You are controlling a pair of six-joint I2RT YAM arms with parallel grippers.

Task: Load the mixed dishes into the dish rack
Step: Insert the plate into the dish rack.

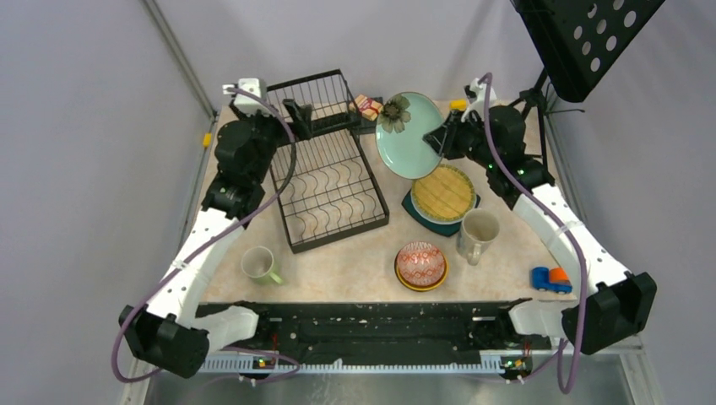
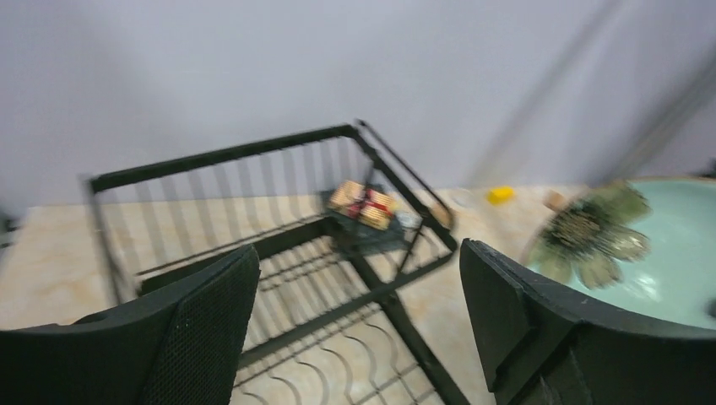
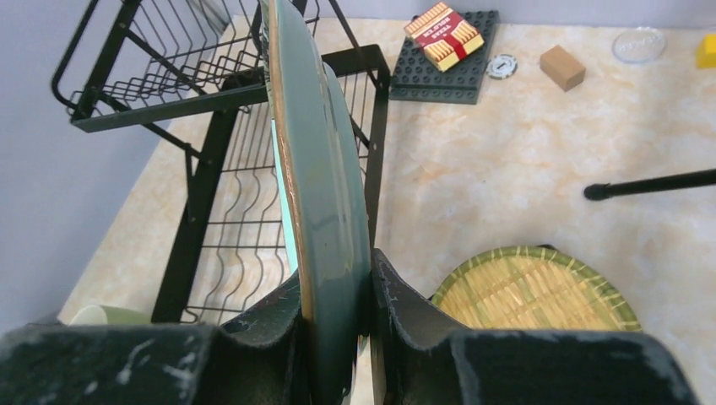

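1. Bowls sit nearest your arm bases: the red-patterned bowl nests in the yellow-orange bowl. The light-green mug is well off to their left and a blue toy car to their right.
2. Just behind the bowls you have the cream mug on the surface.
3. Next back, the cream-yellow plate lies on the dark teal plate (only its rim shows).
4. Left of those stands the dish rack, flat tray toward you, raised section at the far end.
5. Your right gripper is clamped on the rim of the pale teal plate, which is tilted up on edge just right of the rack's raised section.
6. Your left gripper hangs over that raised section, jaws spread wide with nothing between them.
7. Farthest back, toy blocks lie beside the rack's far corner.
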